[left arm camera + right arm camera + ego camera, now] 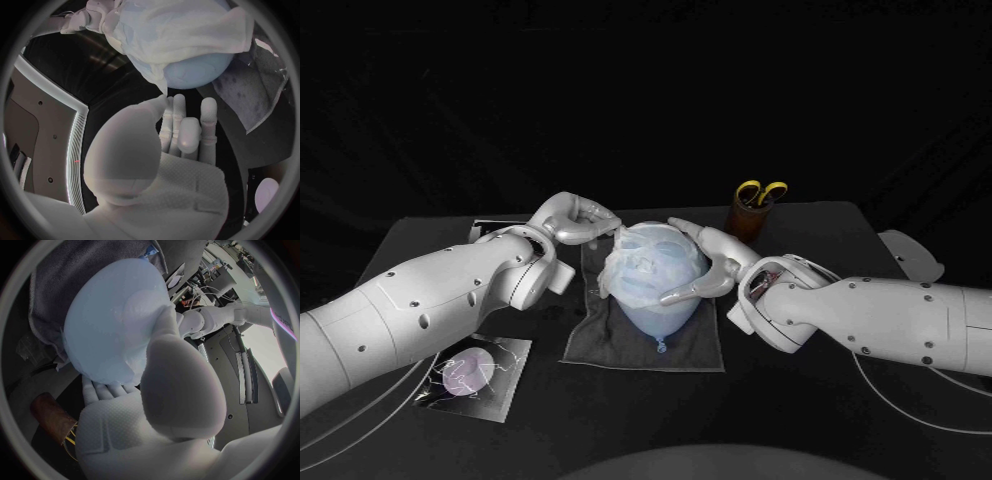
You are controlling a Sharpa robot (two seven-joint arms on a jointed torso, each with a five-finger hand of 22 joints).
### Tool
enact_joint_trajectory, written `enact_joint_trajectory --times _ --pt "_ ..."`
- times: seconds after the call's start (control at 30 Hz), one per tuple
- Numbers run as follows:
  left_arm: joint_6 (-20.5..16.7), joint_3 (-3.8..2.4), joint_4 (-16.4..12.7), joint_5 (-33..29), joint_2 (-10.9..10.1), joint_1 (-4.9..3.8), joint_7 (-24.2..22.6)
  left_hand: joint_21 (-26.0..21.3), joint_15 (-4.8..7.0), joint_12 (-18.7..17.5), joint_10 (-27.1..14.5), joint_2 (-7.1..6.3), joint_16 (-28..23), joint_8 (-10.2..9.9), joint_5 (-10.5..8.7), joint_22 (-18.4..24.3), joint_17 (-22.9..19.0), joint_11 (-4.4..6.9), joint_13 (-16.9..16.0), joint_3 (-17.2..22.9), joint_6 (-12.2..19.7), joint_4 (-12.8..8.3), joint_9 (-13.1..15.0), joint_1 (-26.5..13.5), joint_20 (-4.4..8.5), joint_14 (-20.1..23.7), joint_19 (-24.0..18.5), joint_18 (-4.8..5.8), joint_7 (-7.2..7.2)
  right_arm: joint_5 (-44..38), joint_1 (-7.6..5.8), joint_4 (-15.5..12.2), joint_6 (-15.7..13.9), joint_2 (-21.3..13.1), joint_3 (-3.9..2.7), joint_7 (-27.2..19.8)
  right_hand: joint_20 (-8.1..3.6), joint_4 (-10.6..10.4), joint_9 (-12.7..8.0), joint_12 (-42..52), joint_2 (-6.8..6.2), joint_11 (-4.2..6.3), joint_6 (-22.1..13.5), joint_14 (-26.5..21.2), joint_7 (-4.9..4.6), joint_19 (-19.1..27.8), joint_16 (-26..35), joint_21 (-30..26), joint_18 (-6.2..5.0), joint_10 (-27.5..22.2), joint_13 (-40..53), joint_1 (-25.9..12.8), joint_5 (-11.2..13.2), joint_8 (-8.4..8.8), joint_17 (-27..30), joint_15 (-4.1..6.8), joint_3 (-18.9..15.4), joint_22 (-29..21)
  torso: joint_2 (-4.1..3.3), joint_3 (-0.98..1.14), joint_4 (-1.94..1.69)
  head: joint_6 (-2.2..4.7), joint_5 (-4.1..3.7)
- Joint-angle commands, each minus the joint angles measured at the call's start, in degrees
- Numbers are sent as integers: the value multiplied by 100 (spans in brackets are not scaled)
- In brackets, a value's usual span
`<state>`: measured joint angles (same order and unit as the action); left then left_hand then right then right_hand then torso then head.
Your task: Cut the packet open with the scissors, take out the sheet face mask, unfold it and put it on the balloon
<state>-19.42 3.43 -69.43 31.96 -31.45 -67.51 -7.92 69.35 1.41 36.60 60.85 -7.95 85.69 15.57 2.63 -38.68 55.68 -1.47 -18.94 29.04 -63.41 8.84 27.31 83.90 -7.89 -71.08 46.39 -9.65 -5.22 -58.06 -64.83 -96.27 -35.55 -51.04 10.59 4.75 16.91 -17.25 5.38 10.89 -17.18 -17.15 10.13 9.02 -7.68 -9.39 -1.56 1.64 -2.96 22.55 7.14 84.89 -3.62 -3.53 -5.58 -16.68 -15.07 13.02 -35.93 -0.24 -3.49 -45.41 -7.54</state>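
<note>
At the black table's [776,400] middle, the pale blue rubber balloon [653,315] was laid knot toward the near edge on a grey cloth [596,345], with the white sheet face mask [646,255] draped over it. It was cupped from its right side by the right hand [711,262]. The left hand [574,222] was seen pinching the mask's left edge.

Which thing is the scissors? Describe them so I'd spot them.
Start at the pale balloon on the grey cloth mid-table. Beyond it, toward the robot's right, stands a brown cup. The scissors stick up out of it, the only thing with yellow handles.
</note>
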Motion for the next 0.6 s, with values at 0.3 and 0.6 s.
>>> enact_joint_trajectory --times 0.3,0.6 --pt "-22 -9 131 897 113 -6 -112 109 -10 44 -53 -88 50 77 18 -132 59 -1 -23 189 101 -114 662 -4 32 -86 115 -42 -15 -9 58 -25 263 2 47 154 -5 -10 3 30 -18 -1 9 39 -706 -39 -1 22 -89 18 4 37 -35 -33 7 9 35 -5 5 3 2 -7 -3" --pt "-68 -10 165 742 74 -8 -96 136 -53 32 -160 -53 44 82 20 -134 0 -61 -27 314 234 -123 758 -54 46 -66 98 -46 -55 -9 58 -32 260 -18 47 158 -5 -10 4 34 -19 -2 9 37 -707 -40 -1 22 -89 17 3 38 -36 -34 9 9 33 -5 11 3 -4 0 -20"
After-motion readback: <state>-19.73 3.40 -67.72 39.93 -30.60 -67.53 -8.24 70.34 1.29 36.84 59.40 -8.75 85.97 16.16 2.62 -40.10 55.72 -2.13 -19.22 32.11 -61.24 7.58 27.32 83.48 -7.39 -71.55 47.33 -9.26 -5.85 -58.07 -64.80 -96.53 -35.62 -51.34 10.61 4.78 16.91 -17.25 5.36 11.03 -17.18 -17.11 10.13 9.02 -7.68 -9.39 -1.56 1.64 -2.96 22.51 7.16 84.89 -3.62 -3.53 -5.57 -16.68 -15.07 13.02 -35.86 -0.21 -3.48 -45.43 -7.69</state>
